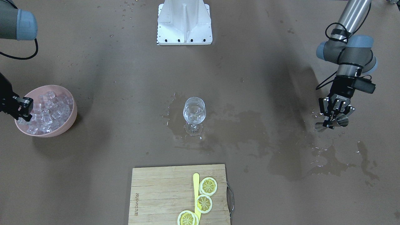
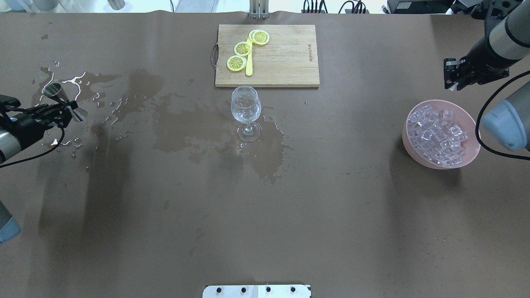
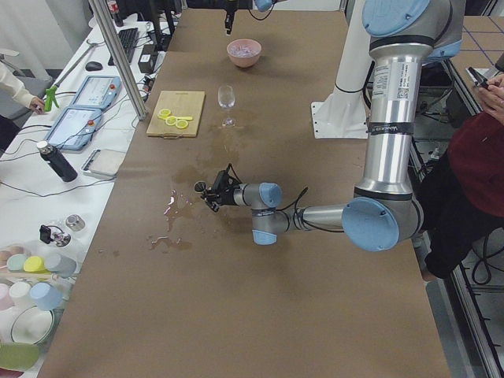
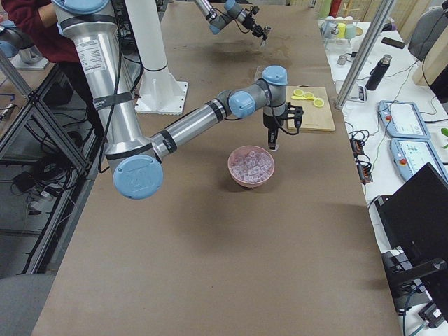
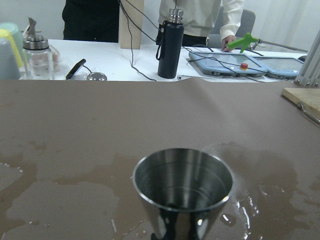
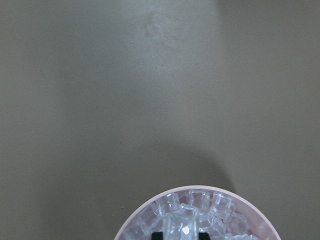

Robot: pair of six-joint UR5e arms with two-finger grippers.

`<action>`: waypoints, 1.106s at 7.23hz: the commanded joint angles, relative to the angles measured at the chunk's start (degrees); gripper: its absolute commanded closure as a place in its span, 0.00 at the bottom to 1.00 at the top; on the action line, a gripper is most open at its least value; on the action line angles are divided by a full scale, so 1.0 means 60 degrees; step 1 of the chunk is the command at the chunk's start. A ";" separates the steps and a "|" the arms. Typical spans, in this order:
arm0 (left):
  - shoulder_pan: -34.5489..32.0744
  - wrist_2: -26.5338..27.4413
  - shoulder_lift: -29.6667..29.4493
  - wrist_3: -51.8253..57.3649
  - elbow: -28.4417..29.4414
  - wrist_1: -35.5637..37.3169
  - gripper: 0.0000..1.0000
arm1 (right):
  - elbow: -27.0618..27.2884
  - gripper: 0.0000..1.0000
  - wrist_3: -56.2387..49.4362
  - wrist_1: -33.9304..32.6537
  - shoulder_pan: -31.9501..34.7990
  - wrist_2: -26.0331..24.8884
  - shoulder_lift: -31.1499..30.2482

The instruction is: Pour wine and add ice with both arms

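A clear wine glass (image 1: 194,112) stands upright mid-table (image 2: 246,108); its bowl holds something clear that I cannot make out. My right gripper (image 1: 23,116) hangs over the far edge of a pink bowl (image 1: 67,126) full of ice cubes (image 2: 437,138). In the right wrist view it is shut on one ice cube (image 6: 182,226) above the pile. My left gripper (image 2: 66,108) is out at the left side, shut on the waist of a steel jigger (image 1: 339,120), held just over the wet paper. In the left wrist view the jigger's cup (image 5: 182,187) looks empty.
A wooden cutting board (image 2: 285,58) with three lemon slices (image 2: 243,48) and a yellow tool lies beyond the glass. Spilled water (image 2: 186,124) spreads from the glass toward the left gripper. The white base block (image 1: 185,22) sits on the robot's side.
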 commanded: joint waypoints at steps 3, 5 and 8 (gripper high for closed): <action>-0.0056 -0.0102 -0.0443 -0.0029 -0.2631 0.2848 1.00 | -0.0073 0.72 0.0014 -0.0057 0.0030 0.0014 0.0452; -0.0012 -0.0087 -0.0632 -0.0132 -0.3587 0.3732 1.00 | -0.0073 0.72 0.0044 -0.0087 0.0030 0.0044 0.0687; 0.0250 0.0001 -0.1450 -0.0117 -0.3926 0.4840 1.00 | -0.0103 0.72 0.0102 -0.0102 0.0015 0.0044 0.0791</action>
